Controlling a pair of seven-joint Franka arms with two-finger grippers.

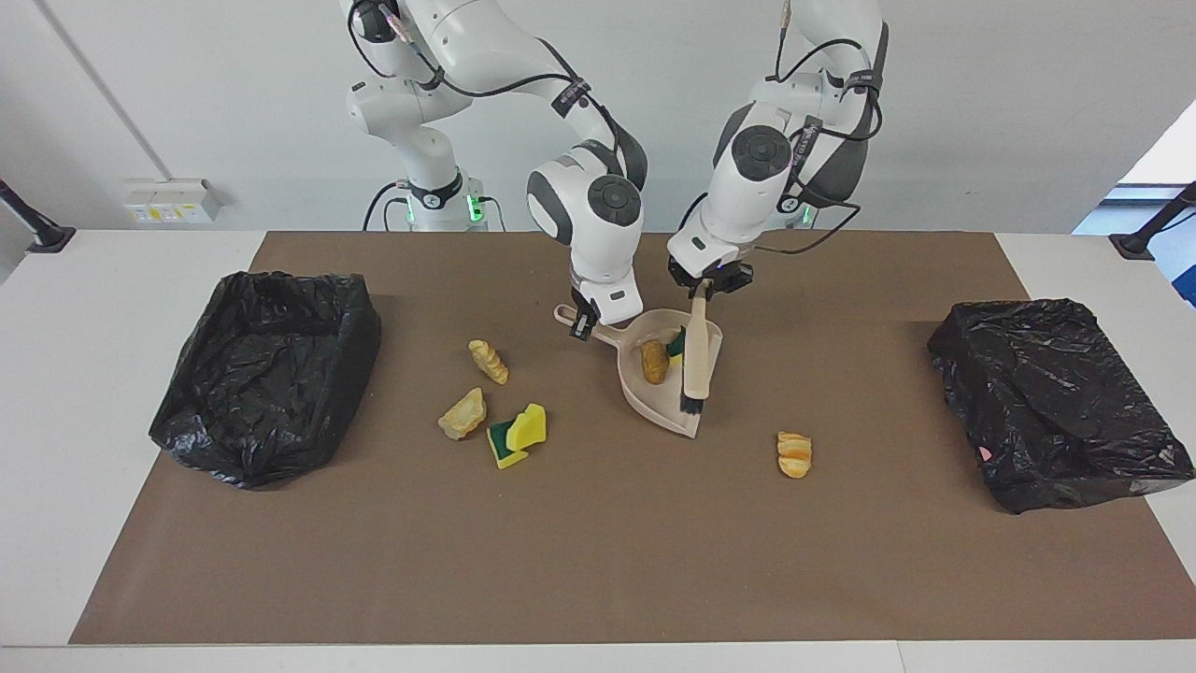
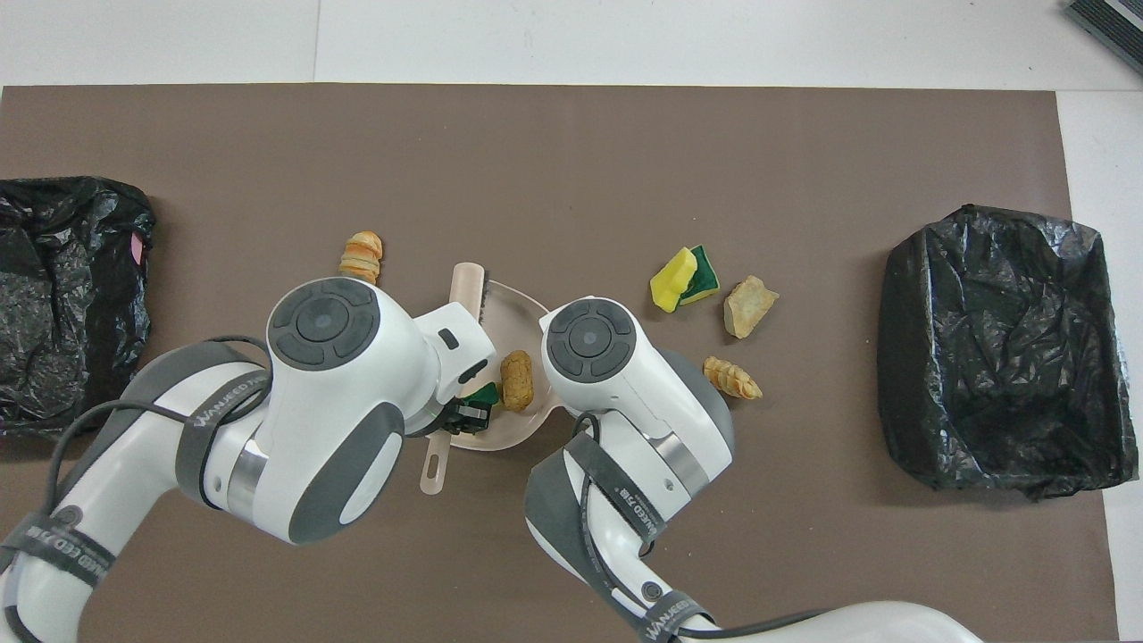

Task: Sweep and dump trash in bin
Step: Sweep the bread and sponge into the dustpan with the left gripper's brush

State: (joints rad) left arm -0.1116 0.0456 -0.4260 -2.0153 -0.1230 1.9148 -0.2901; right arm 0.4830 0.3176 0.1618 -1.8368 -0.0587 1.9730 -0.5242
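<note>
My right gripper (image 1: 584, 325) is shut on the handle of the beige dustpan (image 1: 665, 400), which rests on the mat. My left gripper (image 1: 703, 288) is shut on the brush (image 1: 695, 360), whose bristles hang over the pan's open edge. Two pieces of trash lie in the pan: a brown bread chunk (image 1: 654, 362) and a green sponge bit (image 1: 675, 341). On the mat lie a striped bread piece (image 1: 795, 454), a twisted piece (image 1: 489, 361), a tan chunk (image 1: 463, 414) and a yellow-green sponge (image 1: 519, 435). In the overhead view the brush head (image 2: 466, 281) juts past the pan (image 2: 509, 313).
A bin lined with a black bag (image 1: 266, 374) stands at the right arm's end of the brown mat (image 1: 598, 561). A second black-lined bin (image 1: 1056, 402) stands at the left arm's end. Both arms crowd together over the dustpan.
</note>
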